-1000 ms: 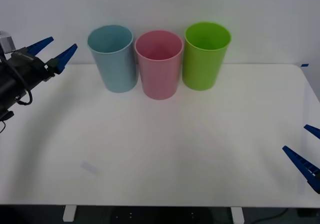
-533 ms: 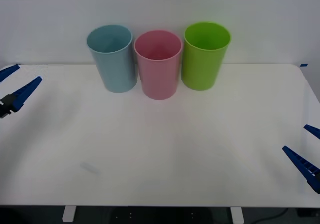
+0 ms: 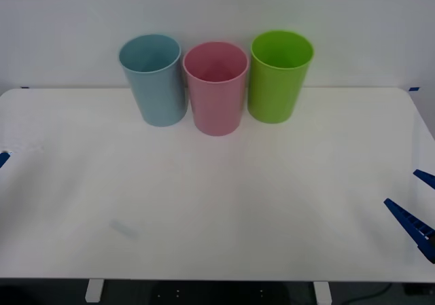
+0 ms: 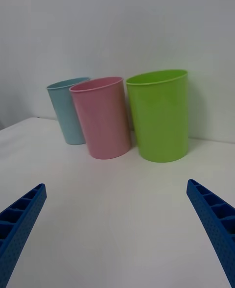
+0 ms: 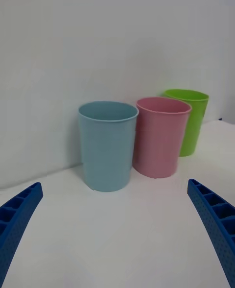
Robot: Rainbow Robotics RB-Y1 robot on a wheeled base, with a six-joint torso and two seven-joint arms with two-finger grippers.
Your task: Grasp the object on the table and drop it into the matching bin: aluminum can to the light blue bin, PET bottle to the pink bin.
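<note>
Three tall, tapered plastic bins stand in a tight row at the far edge of the wide white counter (image 3: 224,203), close against the wall: the pale blue plastic bin (image 3: 154,79) on the left, the pink plastic bin (image 3: 216,87) in the middle, and a lime green plastic bin (image 3: 279,75) on the right. They sit side by side, nearly touching, with their mouths open upward, an arrangement that probably serves dropping things in from above and leaves the near part of the counter for picking up. The small dark grey can is not seen on the counter; whether it lies inside the pale blue bin cannot be told, since that bin's bottom is hidden. If it does, the sorting would be done. The left hand (image 5: 115,241) hangs at the counter's left edge, facing the row, its two blue ribbed fingers spread wide and holding nothing. The right hand (image 4: 115,234) waits at the near right corner of the counter, likewise released and empty, aimed at the bins from well apart. Both seem placed clear of the working area, as parked arms would be. Counted: three bins, one of each colour; two hands, four blue fingers; one counter; no can or bottle in sight.
</note>
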